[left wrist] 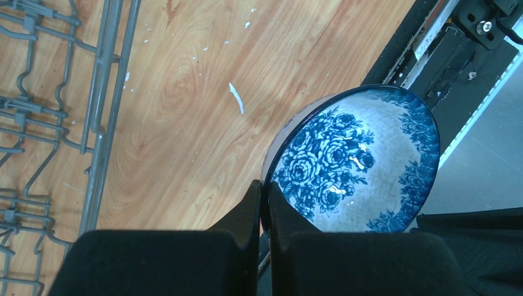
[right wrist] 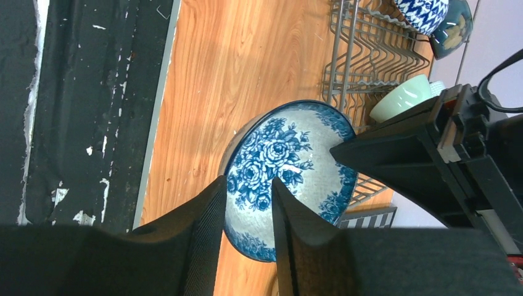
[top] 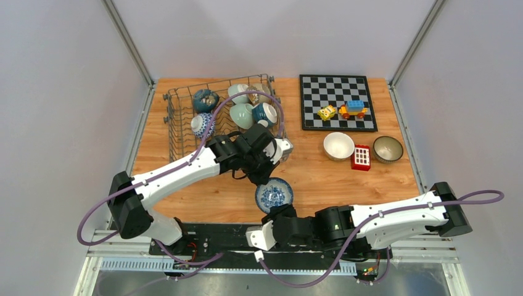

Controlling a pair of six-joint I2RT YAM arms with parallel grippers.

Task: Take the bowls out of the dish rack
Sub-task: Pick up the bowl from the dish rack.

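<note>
A blue-and-white rose-patterned bowl point(top: 274, 194) hangs over the table's near edge. My left gripper point(top: 265, 180) is shut on its rim; in the left wrist view the gripper point(left wrist: 265, 190) pinches the edge of the bowl point(left wrist: 358, 160). My right gripper point(top: 275, 213) is open, and in the right wrist view its jaws point(right wrist: 247, 183) straddle the near rim of the bowl point(right wrist: 290, 154) without closing. The grey wire dish rack point(top: 176, 92) at back left holds several bowls: dark teal point(top: 205, 100), zigzag blue point(top: 202, 124), pale green point(top: 242, 115) and others.
A cream white bowl point(top: 338, 146) and a brown bowl point(top: 387, 148) stand on the table at right, with a red block point(top: 361, 157) between them. A chessboard point(top: 337, 102) with toy blocks point(top: 353, 109) lies at back right. The black base rail runs along the near edge.
</note>
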